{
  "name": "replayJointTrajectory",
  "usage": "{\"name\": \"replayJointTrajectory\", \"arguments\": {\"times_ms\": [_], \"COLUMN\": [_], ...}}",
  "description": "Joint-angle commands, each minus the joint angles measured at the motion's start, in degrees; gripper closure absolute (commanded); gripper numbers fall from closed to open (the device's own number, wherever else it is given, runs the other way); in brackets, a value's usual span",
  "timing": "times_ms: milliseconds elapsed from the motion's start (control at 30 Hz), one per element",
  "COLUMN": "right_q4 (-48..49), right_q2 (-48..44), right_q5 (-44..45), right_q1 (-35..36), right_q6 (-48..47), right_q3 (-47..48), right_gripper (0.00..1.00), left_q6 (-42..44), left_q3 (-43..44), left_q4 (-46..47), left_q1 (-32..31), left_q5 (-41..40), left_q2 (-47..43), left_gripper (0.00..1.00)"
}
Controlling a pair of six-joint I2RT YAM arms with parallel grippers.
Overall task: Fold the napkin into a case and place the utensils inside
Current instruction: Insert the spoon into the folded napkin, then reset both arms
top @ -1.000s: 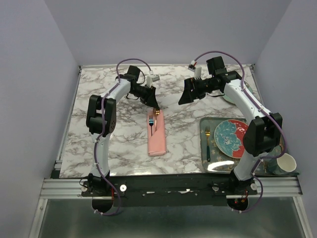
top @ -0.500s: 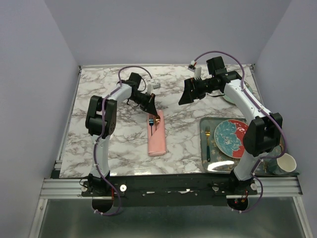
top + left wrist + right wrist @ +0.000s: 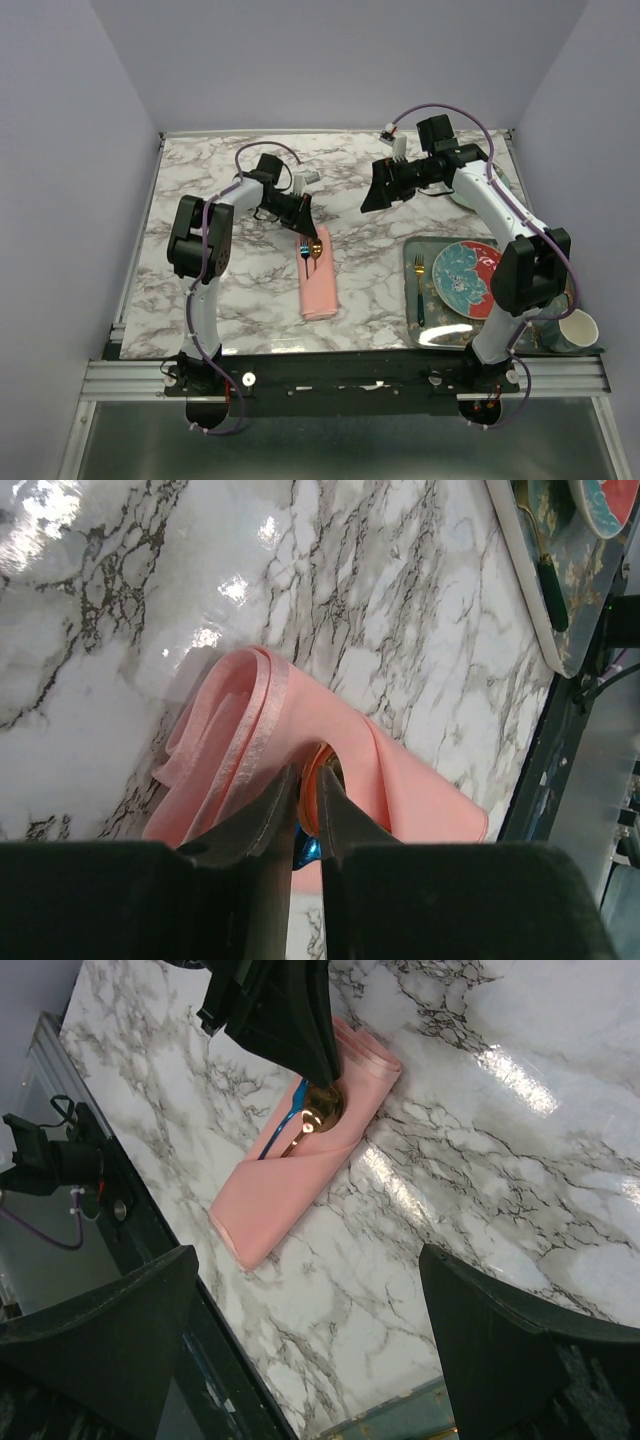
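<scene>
The napkin is folded into a narrow salmon-pink case [image 3: 320, 288] lying lengthwise in the middle of the marble table. The copper-gold spoon [image 3: 315, 248] and the dark blue fork [image 3: 303, 250] stick out of its far end. My left gripper [image 3: 307, 236] is down at that end. In the left wrist view its jaws [image 3: 308, 780] are shut on the edge of the spoon's bowl [image 3: 318, 763], with the fork [image 3: 306, 850] just under them and the pink cloth [image 3: 410, 785] beyond. My right gripper [image 3: 372, 196] hangs open above the table, right of the case [image 3: 300, 1175], with nothing between its fingers.
A teal tray [image 3: 440, 328] at the near right holds a patterned teal and red plate [image 3: 468, 278] and a gold-headed fork with a teal handle [image 3: 420, 292]. A pale cup [image 3: 577, 330] stands in the right end of the tray. A white dish [image 3: 468, 196] sits behind the right arm.
My left gripper has come down and toward the near edge, onto the case's far end. The spoon and fork have shifted the same way, and the case slid slightly nearer. The right arm has not moved.
</scene>
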Motion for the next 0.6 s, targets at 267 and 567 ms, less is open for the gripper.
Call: {"name": "replayJointTrajectory", "arguments": {"times_ms": [267,567], "right_q4": [-0.85,-0.94], "right_q2": [-1.12,-2.17], "right_q5": [-1.17,2.25], "right_q1": [0.06,-0.47], "right_q6": [-0.58,-3.3], "right_q3": [0.55,2.39], "right_gripper": [0.0,0.0], "left_q6": [-0.31,0.65], "left_q3": [2.51,4.44], "left_q4": [4.66,5.46], "left_q1": [-0.64,1.89], "left_q5": [-3.52,-12.3], "left_q2": [-5.6,-17.09], "left_gripper": [0.66,0.01]}}
